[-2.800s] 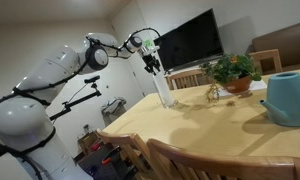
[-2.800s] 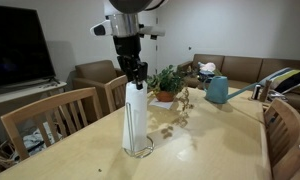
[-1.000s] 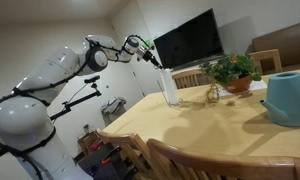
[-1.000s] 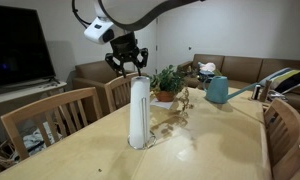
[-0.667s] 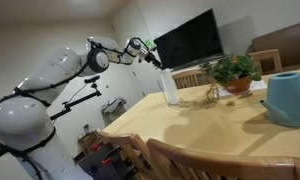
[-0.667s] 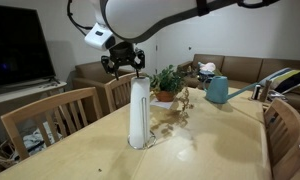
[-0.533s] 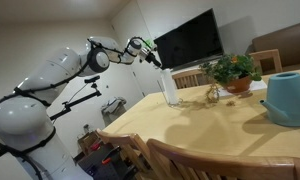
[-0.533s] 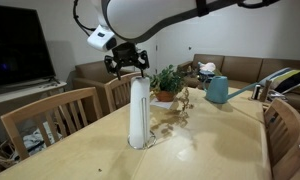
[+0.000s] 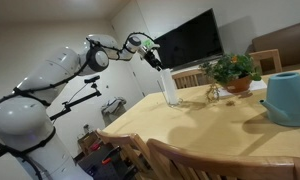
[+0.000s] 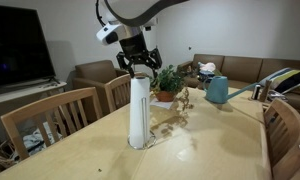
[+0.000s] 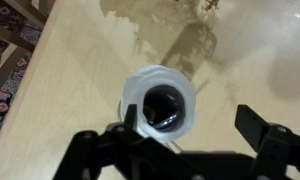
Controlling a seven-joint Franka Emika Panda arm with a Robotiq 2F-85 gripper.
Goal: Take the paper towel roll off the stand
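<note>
The paper towel roll [image 10: 140, 108] is a slim white cylinder standing upright on the wooden table [image 10: 205, 145]; it also shows near the table's far corner [image 9: 168, 88]. Its stand is partly hidden; a thin ring shows at the foot [image 10: 140, 146] and a wire arm along the roll's side. My gripper [image 10: 141, 70] hangs open just above the roll's top, fingers spread to either side. In the wrist view I look straight down into the roll's dark hollow core [image 11: 157, 100]. The roll sits close against one finger [image 11: 130, 128], and the other finger [image 11: 255, 126] stands far off. Nothing is gripped by the gripper [image 11: 193, 125].
A potted plant [image 10: 168, 82] and a teal watering-can-like vessel [image 10: 218, 90] stand farther along the table. Wooden chairs [image 10: 50, 115] line the table's edge. A dark TV [image 9: 185, 42] and a brown sofa [image 10: 240, 68] sit behind.
The jaws have spread wide open over the last second, and the gripper has risen a little, staying over the roll's top. The roll has shifted slightly and its stand has turned.
</note>
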